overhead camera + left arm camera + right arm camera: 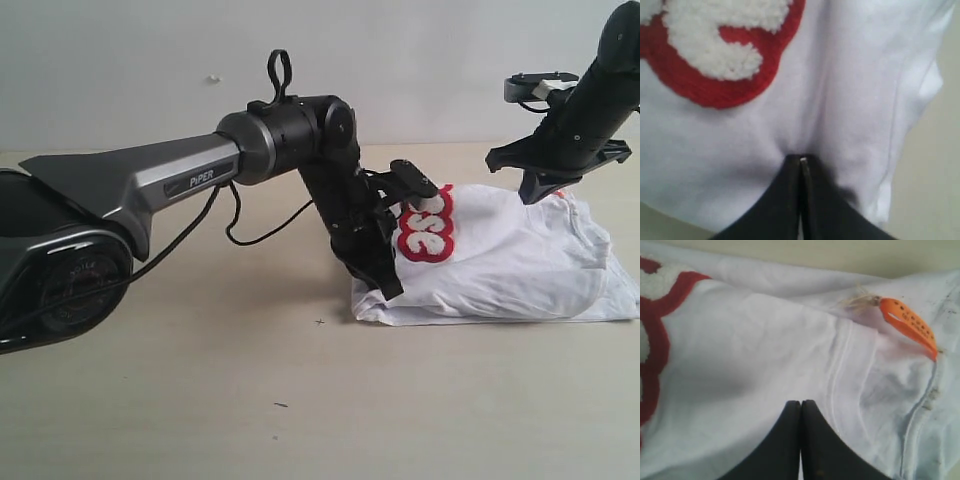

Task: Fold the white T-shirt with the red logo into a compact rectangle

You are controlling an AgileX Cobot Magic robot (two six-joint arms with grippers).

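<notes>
The white T-shirt (510, 260) lies in a folded bundle on the right of the table, and part of the red logo (428, 225) shows on its left end. My left gripper (388, 288) reaches across to that end. In the left wrist view it (801, 160) is shut, with white T-shirt (850, 75) cloth puckered at its tips just below the logo (715, 85). My right gripper (540, 195) hangs just over the shirt's far right part. Its jaws (801, 402) are shut with nothing between them, near the orange neck tag (907, 325) and the ribbed collar.
The beige table (200, 400) stretches bare to the left and front of the shirt. The left arm's long grey link (150, 185) and its black cable (245, 235) span the left half of the scene. A pale wall stands behind.
</notes>
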